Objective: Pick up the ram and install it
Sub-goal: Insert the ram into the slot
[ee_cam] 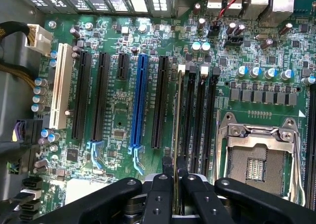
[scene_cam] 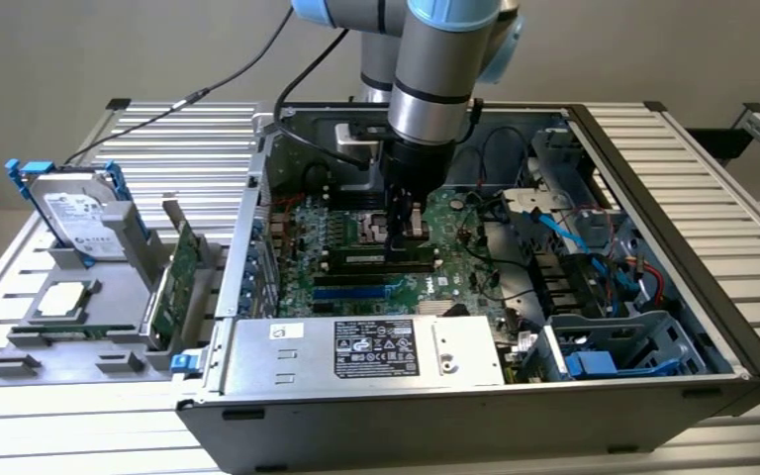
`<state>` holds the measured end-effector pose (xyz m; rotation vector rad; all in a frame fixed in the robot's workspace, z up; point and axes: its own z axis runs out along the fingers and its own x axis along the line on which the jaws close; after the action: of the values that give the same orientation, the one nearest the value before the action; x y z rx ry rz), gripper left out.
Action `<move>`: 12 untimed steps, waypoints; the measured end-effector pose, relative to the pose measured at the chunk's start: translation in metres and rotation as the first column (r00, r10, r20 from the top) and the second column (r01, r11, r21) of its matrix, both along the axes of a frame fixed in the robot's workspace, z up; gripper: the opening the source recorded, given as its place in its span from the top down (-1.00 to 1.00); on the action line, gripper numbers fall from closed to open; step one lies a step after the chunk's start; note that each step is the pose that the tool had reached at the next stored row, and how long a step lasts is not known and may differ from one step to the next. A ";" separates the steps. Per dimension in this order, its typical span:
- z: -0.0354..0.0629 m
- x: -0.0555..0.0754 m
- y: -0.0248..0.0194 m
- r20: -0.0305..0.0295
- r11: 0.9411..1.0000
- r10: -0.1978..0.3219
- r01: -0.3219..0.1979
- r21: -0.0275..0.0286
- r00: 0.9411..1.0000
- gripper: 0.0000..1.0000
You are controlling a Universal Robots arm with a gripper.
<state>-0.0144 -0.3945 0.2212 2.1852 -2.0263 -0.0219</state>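
Green circuit-board stick, the ram [ee_cam: 177, 115]: seen edge-on in the wrist view, standing on its long edge and clamped between the 2 black fingertips [ee_cam: 168, 167] of the jaws, which are closed tight against its faces. It runs parallel to the row of black memory slots [ee_cam: 197, 120] and lines up with the slot at the end of that row, next to a long black expansion slot [ee_cam: 159, 105]; whether it is pressed home cannot be told. Motherboard [ee_cam: 118, 135]: green, lying flat in the open computer case [scene_cam: 697, 198], with 1 blue slot [ee_cam: 140, 100], 1 white slot [ee_cam: 60, 86] and an open processor socket [ee_cam: 256, 160] under a metal frame. Arm [scene_cam: 433, 79]: silver and blue, reaching straight down into the case in the exterior view, the jaws low over the middle of the board. Power supply [scene_cam: 367, 351]: a metal box with a printed label, at the near edge of the case. Grey holder [scene_cam: 50, 346]: on the slatted metal bench [scene_cam: 37, 435] at the exterior view's left, carrying an upright hard drive [scene_cam: 76, 213], a square silver processor chip [scene_cam: 66, 300] and a large green expansion card [scene_cam: 175, 277] stood on edge.
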 end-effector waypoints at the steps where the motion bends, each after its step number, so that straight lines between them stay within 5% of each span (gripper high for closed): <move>1: -0.0003 0.000 0.0001 0.000 1.000 0.000 0.000 0.000 1.000 0.73; 12: -0.0011 0.000 0.0018 -0.008 1.000 -0.001 0.001 0.000 1.000 0.73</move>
<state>-0.0141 -0.3927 0.2201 2.1811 -2.0230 -0.0303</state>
